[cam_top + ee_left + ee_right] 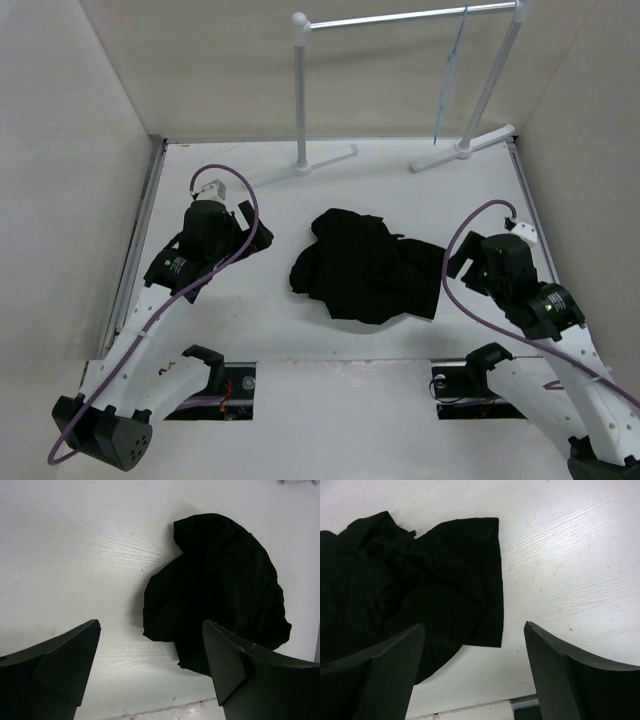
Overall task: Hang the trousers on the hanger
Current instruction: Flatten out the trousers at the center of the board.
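Note:
The black trousers [370,265] lie crumpled in a heap at the middle of the white table. They also show in the left wrist view [220,585] and in the right wrist view [410,590]. The pale-blue wire hanger [450,75] hangs from the rail of the white rack at the back right, seen edge-on. My left gripper [250,228] is open and empty, left of the heap, and it also shows in the left wrist view [150,667]. My right gripper [462,262] is open and empty, just right of the heap, and it also shows in the right wrist view [475,670].
The white tubular garment rack [400,20] stands at the back of the table on two posts with feet [325,160]. White walls enclose the table on the left, back and right. The table's front edge [340,362] runs just before the arm bases.

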`<state>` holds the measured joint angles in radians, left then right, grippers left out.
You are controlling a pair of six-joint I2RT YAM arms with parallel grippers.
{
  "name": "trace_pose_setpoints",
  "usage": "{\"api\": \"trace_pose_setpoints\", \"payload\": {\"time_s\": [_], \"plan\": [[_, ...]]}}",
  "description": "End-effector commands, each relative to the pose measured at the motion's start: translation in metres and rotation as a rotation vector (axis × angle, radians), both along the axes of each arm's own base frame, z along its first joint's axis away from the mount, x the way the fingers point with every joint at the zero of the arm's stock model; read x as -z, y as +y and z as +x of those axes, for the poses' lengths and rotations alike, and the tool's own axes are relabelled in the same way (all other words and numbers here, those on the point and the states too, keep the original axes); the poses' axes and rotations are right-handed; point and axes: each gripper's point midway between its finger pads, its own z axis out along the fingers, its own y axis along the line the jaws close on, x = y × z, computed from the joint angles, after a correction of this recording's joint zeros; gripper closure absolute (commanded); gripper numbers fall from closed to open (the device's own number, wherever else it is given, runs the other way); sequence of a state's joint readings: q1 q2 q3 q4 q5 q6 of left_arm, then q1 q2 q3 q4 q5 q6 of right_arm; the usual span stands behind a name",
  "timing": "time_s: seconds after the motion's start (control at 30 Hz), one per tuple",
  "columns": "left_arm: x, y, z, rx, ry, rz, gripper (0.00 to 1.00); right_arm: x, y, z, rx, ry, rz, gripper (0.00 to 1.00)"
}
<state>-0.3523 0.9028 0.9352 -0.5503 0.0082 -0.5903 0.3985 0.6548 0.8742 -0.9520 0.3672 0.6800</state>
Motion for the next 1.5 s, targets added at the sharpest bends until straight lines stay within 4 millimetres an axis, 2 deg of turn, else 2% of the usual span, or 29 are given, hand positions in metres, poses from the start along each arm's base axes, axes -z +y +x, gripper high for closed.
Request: {"api": "trace_pose_setpoints", "payload": {"time_s": [0.0,0.1,0.2,0.23,0.33,0.4,0.47,0.53,0.6,0.67,0.73,0.83,0.93,1.0,1.07,1.17,1.2,1.23,1.27,1.3,1.37,1.47], "plan": [[-0.002,-0.006,0.002,0.008,-0.013,-0.024,0.17,-0.019,0.004,0.007,-0.008,-0.080,0.035,0.16],[-0.003,-0.007,0.002,0.019,-0.026,-0.039,0.18,-0.021,0.004,0.004,-0.016,-0.089,0.051,0.29],[-0.001,-0.012,0.002,0.037,-0.044,-0.047,0.27,-0.021,0.005,0.003,-0.018,-0.089,0.059,0.46],[0.002,-0.015,0.001,0.047,-0.035,-0.045,0.35,-0.021,0.005,0.003,-0.019,-0.089,0.062,0.53],[0.012,-0.025,-0.001,0.082,-0.006,-0.030,0.75,-0.020,0.009,0.001,-0.027,-0.077,0.079,0.87],[0.023,-0.035,-0.003,0.115,0.020,-0.014,0.80,-0.010,0.014,0.002,-0.037,-0.040,0.091,0.95],[0.038,-0.046,-0.008,0.147,0.046,0.003,0.76,0.002,0.019,0.004,-0.032,-0.002,0.113,0.96],[0.057,-0.058,-0.015,0.179,0.090,0.014,0.62,0.013,0.029,0.009,-0.043,0.017,0.149,0.91],[0.074,-0.066,-0.021,0.196,0.136,0.019,0.50,0.019,0.042,0.015,-0.063,0.014,0.197,0.76],[0.089,-0.076,-0.026,0.221,0.166,0.018,0.41,0.026,0.055,0.017,-0.090,0.008,0.240,0.55],[0.098,-0.084,-0.026,0.231,0.180,0.013,0.34,0.036,0.061,0.016,-0.102,0.033,0.254,0.45],[0.107,-0.095,-0.020,0.237,0.183,0.004,0.31,0.061,0.065,0.012,-0.097,0.094,0.254,0.40],[0.119,-0.107,-0.011,0.243,0.196,-0.003,0.32,0.083,0.066,0.015,-0.094,0.137,0.228,0.39],[0.126,-0.114,-0.005,0.250,0.205,-0.005,0.37,0.088,0.071,0.025,-0.110,0.130,0.222,0.39],[0.133,-0.119,0.000,0.247,0.208,-0.007,0.47,0.092,0.078,0.038,-0.143,0.116,0.217,0.38],[0.139,-0.125,0.005,0.241,0.215,-0.023,0.64,0.112,0.086,0.058,-0.177,0.146,0.213,0.37],[0.140,-0.126,0.007,0.237,0.217,-0.029,0.69,0.118,0.089,0.063,-0.183,0.162,0.213,0.43],[0.140,-0.126,0.008,0.227,0.217,-0.040,0.76,0.120,0.090,0.068,-0.181,0.169,0.209,0.59],[0.138,-0.125,0.010,0.212,0.216,-0.056,0.82,0.115,0.091,0.072,-0.177,0.161,0.207,0.73],[0.132,-0.124,0.012,0.198,0.207,-0.072,0.85,0.105,0.090,0.077,-0.162,0.131,0.207,0.82],[0.111,-0.121,0.019,0.171,0.156,-0.109,0.89,0.074,0.092,0.084,-0.159,0.043,0.203,0.91],[0.055,-0.109,0.034,0.121,0.039,-0.180,0.91,0.022,0.092,0.080,-0.170,-0.039,0.184,0.95]]}}
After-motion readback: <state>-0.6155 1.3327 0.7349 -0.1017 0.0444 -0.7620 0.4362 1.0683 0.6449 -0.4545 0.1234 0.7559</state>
